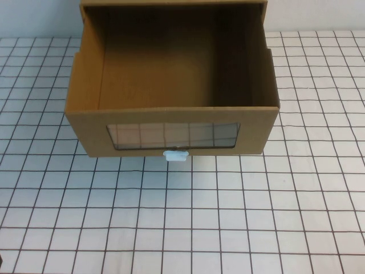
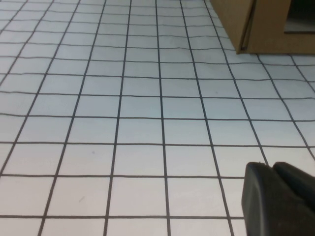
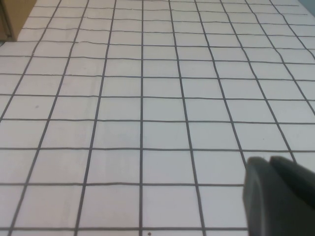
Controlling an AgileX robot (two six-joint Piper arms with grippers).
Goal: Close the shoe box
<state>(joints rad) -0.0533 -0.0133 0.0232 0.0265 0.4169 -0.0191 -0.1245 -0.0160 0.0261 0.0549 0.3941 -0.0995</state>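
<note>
The shoe box [image 1: 171,74] is a brown cardboard drawer-style box in the middle of the high view, its drawer pulled out toward me and empty inside. Its front has a clear window [image 1: 173,136] with a small white pull tab [image 1: 176,156] just below. A corner of the box shows in the left wrist view [image 2: 256,24] and a sliver in the right wrist view [image 3: 12,17]. My left gripper [image 2: 268,169] is shut and empty above the table, well short of the box. My right gripper [image 3: 268,164] is shut and empty too. Neither gripper shows in the high view.
The table [image 1: 188,217] is covered by a white sheet with a black grid. The box's outer sleeve [image 1: 262,11] stands at the back edge against a pale wall.
</note>
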